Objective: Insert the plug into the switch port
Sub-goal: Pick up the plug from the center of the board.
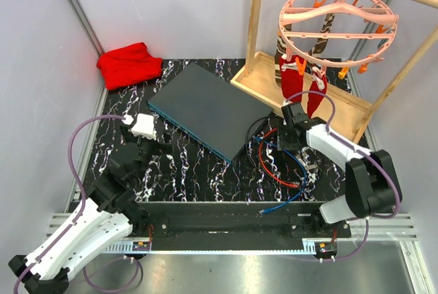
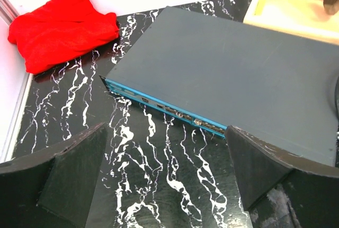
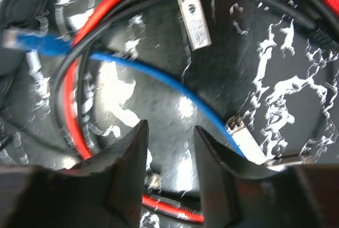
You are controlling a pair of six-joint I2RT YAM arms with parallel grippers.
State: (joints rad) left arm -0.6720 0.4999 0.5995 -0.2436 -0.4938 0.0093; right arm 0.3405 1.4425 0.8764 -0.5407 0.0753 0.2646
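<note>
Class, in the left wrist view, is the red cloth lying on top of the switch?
No, the red cloth lies off to one side of the switch, apart from it.

Switch (image 2: 222,74): smooth matt grey casing, ahead of left pincer (image 2: 165,130). Bench (image 2: 153,185): glossy black, white-veined. Cloth (image 2: 58,24): soft red fabric. Blue cable (image 3: 159,79) beyond right pincer (image 3: 170,130): shiny plastic.

Bright, even light overall; right wrist view blurred, glare on tabletop (image 3: 114,79).

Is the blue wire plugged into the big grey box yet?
Not plugged in. The blue wire lies loose on the table beside the grey box, its plug free. The sockets in view hold nothing.
</note>
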